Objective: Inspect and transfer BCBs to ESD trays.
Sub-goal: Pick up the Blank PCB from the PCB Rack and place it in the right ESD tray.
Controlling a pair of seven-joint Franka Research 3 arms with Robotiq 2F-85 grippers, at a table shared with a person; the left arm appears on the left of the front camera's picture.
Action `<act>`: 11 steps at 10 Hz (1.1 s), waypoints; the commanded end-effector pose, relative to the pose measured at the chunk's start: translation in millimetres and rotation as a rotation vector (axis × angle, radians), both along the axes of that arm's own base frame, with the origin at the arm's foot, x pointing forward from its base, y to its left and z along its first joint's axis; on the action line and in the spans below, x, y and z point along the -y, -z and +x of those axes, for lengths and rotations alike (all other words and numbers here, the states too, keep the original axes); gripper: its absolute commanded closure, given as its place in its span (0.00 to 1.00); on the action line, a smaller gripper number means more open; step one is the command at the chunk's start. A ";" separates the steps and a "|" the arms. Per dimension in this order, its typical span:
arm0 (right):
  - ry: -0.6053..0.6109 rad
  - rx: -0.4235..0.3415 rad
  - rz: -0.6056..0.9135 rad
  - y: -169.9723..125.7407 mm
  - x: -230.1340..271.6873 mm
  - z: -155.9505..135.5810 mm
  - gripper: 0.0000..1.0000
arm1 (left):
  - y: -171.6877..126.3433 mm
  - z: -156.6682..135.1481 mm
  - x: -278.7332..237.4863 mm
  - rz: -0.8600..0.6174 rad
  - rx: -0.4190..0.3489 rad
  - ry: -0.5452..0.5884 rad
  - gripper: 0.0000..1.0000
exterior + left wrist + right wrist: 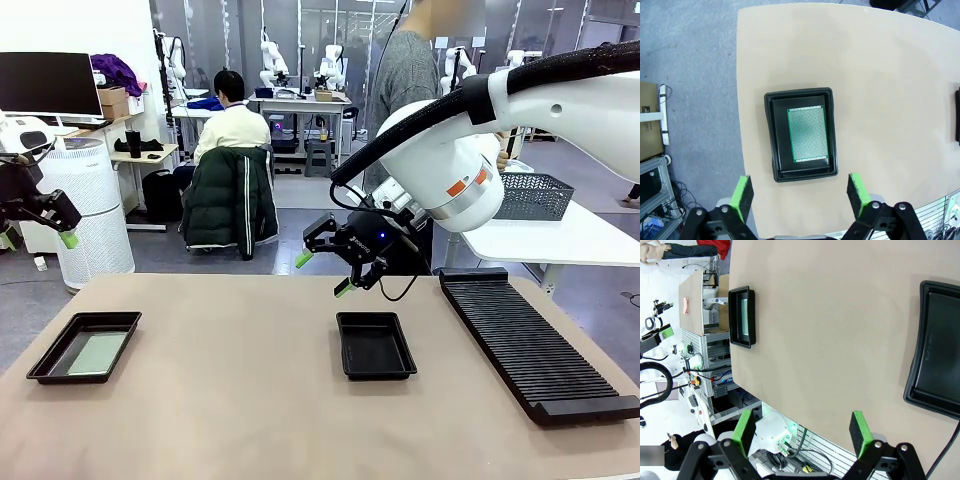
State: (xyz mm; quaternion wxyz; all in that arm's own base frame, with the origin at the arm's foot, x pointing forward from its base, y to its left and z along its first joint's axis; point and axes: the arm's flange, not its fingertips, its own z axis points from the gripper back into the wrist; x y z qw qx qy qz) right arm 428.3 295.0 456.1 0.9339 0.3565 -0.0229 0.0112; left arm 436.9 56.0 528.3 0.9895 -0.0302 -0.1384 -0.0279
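Left pincer [799, 176] and right pincer [801, 412] hung spread, empty. One BCB [98, 353] lay in the lower-left tray [60, 379]; the centre tray [375, 348] stood unfilled.

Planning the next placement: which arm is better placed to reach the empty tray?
Right: the right gripper hangs open near the empty tray; the left gripper faces the loaded tray.

matt tan table top [880, 75], smooth black plastic tray [769, 140], finely dotted green board [807, 134]
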 end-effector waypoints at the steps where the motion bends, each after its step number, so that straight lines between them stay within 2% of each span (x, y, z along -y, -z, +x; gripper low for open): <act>1: 0.001 -0.001 -0.001 1.1 0.9 -0.4 0.00 | 1.6 -2.2 0.4 0.001 0.004 -0.002 0.00; 11: 0.001 -0.001 -0.001 1.1 0.9 -0.4 0.00 | 1.6 -2.2 0.4 0.001 0.004 -0.002 0.00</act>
